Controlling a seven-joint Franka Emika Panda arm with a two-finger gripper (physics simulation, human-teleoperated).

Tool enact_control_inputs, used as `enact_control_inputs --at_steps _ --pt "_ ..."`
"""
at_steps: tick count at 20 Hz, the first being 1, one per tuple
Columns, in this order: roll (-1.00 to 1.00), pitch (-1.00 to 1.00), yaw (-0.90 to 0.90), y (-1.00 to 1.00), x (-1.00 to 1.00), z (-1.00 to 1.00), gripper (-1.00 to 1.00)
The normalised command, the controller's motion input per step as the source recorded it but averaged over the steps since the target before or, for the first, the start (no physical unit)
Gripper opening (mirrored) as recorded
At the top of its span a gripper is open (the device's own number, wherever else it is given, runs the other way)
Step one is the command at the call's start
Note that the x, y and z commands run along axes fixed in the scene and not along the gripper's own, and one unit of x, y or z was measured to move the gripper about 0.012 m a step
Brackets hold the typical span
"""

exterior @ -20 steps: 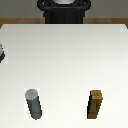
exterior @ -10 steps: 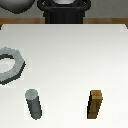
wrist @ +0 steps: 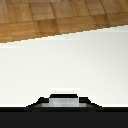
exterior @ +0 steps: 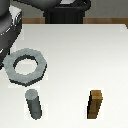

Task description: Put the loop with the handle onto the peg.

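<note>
The loop with the handle (exterior: 26, 66) is a grey ring with a round hole. It hangs in the air at the exterior view's left, just above and behind the peg (exterior: 34, 104), and its handle runs off towards the arm (exterior: 10, 30). The peg is a dark grey upright cylinder standing free on the white table (exterior: 85, 55). My gripper (wrist: 64, 110) shows only as a dark band in the wrist view, with a grey piece of the loop (wrist: 64, 101) held in it. The fingers themselves are hidden.
A brown square wooden block (exterior: 95, 104) stands upright to the exterior view's right of the peg. The robot's dark base (exterior: 65, 12) is at the table's back edge. The wrist view shows wooden floor (wrist: 50, 15) beyond the table edge.
The loop has come in from the exterior view's left, carried by the arm, and now hangs nearer the peg. The peg and block have not moved.
</note>
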Motion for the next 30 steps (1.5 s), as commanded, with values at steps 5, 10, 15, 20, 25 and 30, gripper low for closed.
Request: enact_control_inputs --at_steps 5,10,15,20,25,30 --pt "0.00 0.00 0.00 0.00 0.40 0.00 -1.00" --pt "0.00 0.00 0.00 0.00 1.00 0.00 -1.00" --pt "0.00 0.00 0.00 0.00 0.20 0.00 -1.00" --pt "0.00 0.00 0.00 0.00 0.40 0.00 -1.00" --pt "0.00 0.00 0.00 0.00 0.00 -0.40 -1.00" --pt "0.00 0.00 0.00 0.00 0.00 -0.60 -1.00"
